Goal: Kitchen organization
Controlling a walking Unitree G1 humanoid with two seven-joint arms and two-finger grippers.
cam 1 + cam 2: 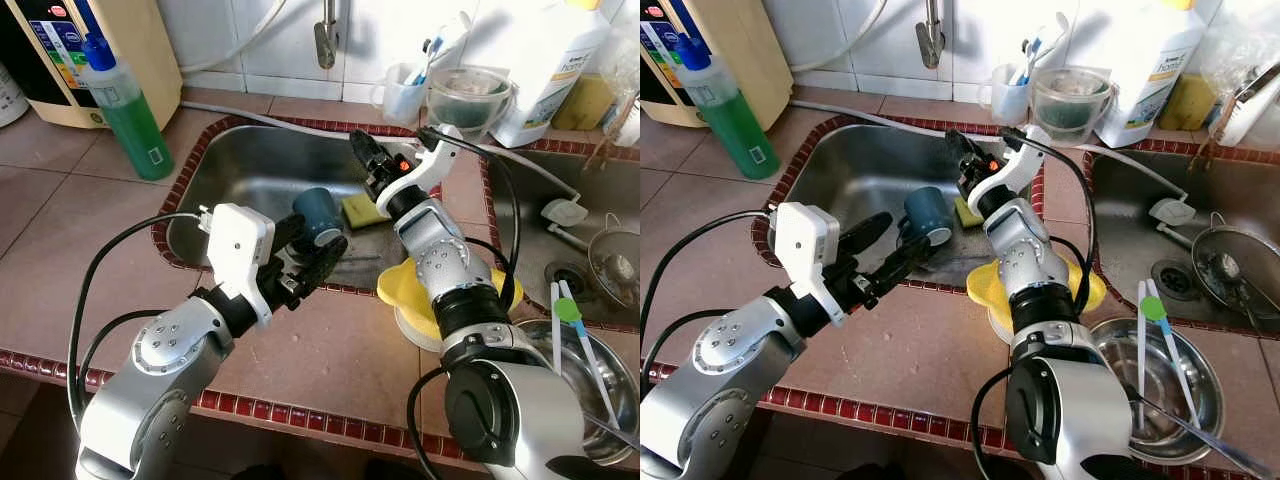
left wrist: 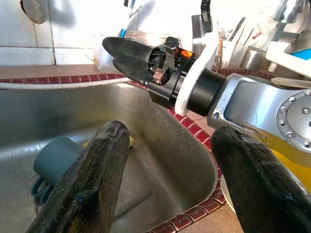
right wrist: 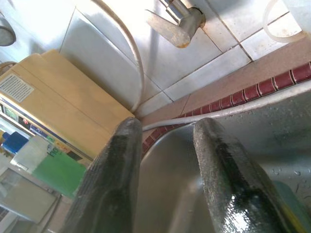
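— Little is done so far, as we read it. On the left of the worktop point(image 1: 90, 250) we have the green soap bottle point(image 1: 128, 112) standing by the beige appliance point(image 1: 95, 50), right beside the sink point(image 1: 250, 160).

— And our left hand point(image 1: 318, 255)?

— It hangs over the near rim of the sink, fingers spread wide and holding nothing. The blue mug point(image 1: 320, 214) lies on its side in the basin just beyond it, not gripped.

— Next to the mug?

— The yellow sponge point(image 1: 362, 210) lies in the basin too. Our right hand point(image 1: 366, 155) sits above the sink's far right part, its fingers parted a little and empty, pointing toward the tap point(image 1: 326, 40).

— Further right?

— We see a yellow lid point(image 1: 400, 290) on a dish under our right arm, a steel bowl point(image 1: 545, 345) with utensils at the near edge, and cups and a big white jug point(image 1: 550, 70) along the back wall. A strainer point(image 1: 615, 260) sits in the second basin.

— So what is left?

— Nearly everything, we judge: the mug and sponge still wait in the sink, and the right side is cluttered.
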